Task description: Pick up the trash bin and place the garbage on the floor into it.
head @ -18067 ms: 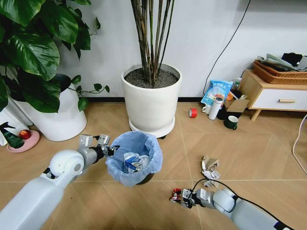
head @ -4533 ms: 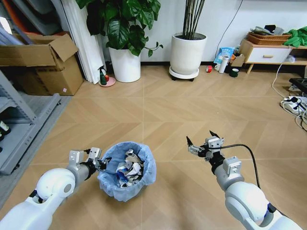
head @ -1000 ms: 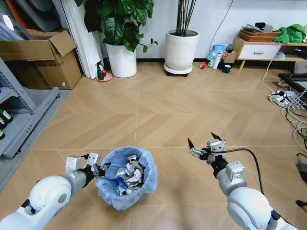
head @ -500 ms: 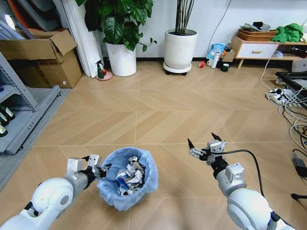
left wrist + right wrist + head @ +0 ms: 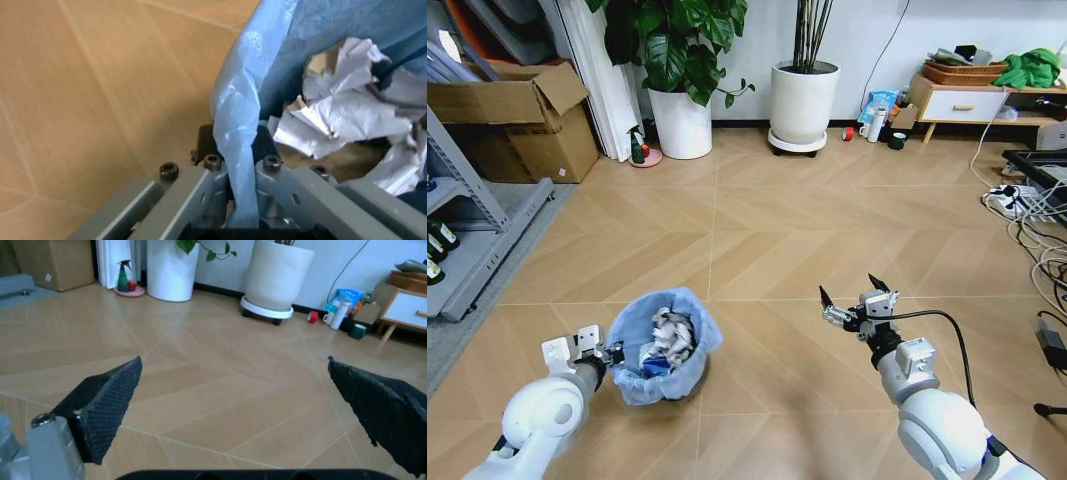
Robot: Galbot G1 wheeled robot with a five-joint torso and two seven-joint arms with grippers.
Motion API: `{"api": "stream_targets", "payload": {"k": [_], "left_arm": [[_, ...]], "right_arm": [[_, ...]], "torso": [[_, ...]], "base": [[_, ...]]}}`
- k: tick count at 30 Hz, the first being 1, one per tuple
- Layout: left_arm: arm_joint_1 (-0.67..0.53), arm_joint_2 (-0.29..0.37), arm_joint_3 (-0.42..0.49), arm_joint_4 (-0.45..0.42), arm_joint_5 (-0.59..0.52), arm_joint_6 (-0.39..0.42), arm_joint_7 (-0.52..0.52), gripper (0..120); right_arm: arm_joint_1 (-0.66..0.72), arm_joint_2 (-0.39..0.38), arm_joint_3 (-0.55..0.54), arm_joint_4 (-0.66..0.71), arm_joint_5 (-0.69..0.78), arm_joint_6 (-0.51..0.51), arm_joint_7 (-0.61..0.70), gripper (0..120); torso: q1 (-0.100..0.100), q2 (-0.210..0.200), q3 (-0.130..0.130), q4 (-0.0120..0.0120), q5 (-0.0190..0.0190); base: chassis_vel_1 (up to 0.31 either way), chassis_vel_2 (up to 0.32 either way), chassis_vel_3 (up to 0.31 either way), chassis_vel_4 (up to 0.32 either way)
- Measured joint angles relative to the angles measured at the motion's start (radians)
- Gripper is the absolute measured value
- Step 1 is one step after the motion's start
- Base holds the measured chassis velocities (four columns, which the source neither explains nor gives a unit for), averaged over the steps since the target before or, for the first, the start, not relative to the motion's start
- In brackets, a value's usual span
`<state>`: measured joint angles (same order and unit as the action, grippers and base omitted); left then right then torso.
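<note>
L gripper (image 5: 605, 352) clamped on rim of trash bin (image 5: 659, 345), low L of robot; L wrist view shows both fingers (image 5: 207, 187) pinching the blue bag liner (image 5: 237, 145) over the rim edge. Bin looks tilted, mouth leaning toward the L arm; can't tell if base is on floor or just off it. Garbage (image 5: 665, 335) (crumpled white paper, blue scrap) sits inside, piled well below rim level.

R gripper (image 5: 848, 305) held above floor (image 5: 757, 240) fwd-R, jaws wide apart, nothing between them (R wrist view confirms).

Step, est.: collection looks done. No loose scraps seen on floor nr robot; holding/carrying bin. Next move likely calls for setting bin upright and level before letting go, else contents could spill.

Room: broad open floor ahead and between arms. Edges: metal shelving (image 5: 467, 250) and cardboard box (image 5: 512, 120) to L, cables (image 5: 1032, 240) to R, plant pots (image 5: 802, 100) well off by far wall.
</note>
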<state>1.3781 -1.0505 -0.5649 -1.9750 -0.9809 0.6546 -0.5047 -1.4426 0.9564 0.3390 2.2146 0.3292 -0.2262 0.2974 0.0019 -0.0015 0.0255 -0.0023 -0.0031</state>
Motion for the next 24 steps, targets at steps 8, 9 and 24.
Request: {"api": "stream_targets", "payload": {"k": [8,9,24], "left_arm": [[-0.007,-0.03,-0.039,0.08,0.051,-0.02,0.067,0],[-0.009,-0.032,-0.04,0.084,0.052,-0.021,0.068,0],[-0.033,-0.031,-0.015,0.148,0.067,-0.034,0.096,0]], "right_arm": [[0.006,-0.008,0.009,-0.006,0.02,0.0,0.001,100],[0.007,-0.007,0.008,-0.008,0.021,0.0,0.001,100],[0.001,-0.006,0.002,-0.016,0.017,0.003,0.001,100]], "torso": [[0.0,0.0,0.0,0.0001,0.0],[0.0,0.0,0.0,0.0001,0.0],[0.0,0.0,0.0,0.0002,0.0003]], "base": [[0.0,0.0,0.0,0.0],[0.0,0.0,0.0,0.0],[0.0,0.0,0.0,0.0]]}}
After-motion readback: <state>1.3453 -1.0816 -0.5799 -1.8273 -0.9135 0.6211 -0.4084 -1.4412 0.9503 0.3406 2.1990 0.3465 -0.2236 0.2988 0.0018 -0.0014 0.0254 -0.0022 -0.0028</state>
